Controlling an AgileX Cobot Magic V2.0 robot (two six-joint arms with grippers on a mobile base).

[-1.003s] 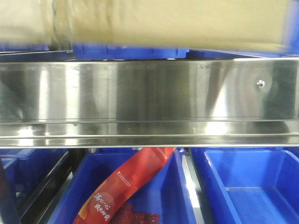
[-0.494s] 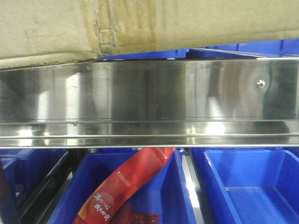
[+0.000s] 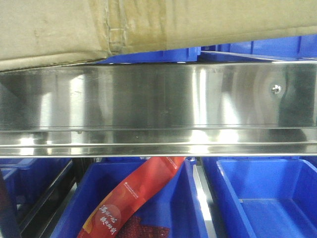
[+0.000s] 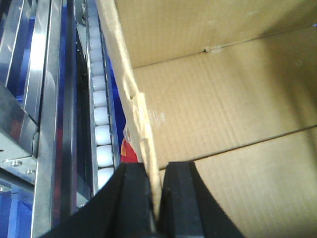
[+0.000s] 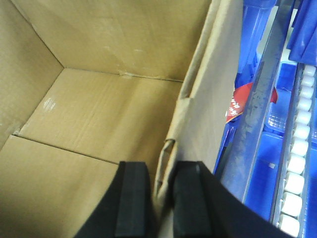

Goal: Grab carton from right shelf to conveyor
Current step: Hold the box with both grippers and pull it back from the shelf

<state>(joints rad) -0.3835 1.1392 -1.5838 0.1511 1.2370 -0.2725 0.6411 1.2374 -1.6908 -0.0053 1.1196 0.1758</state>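
Exterior front-facing view: the carton (image 3: 198, 20), tilted low at its left over the right shelf (image 3: 158, 99) rail, sits almost as half a second ago; left gripper (image 4: 154, 173) and right gripper (image 5: 163, 173) clamp its walls, so the lift-out seems steady.

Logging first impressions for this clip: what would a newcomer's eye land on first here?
The big brown carton fills the top of the front view, above the shiny steel shelf rail. In the wrist views the left hand and right hand each pinch a carton wall. Below the rail, a red packet lies in a blue bin.
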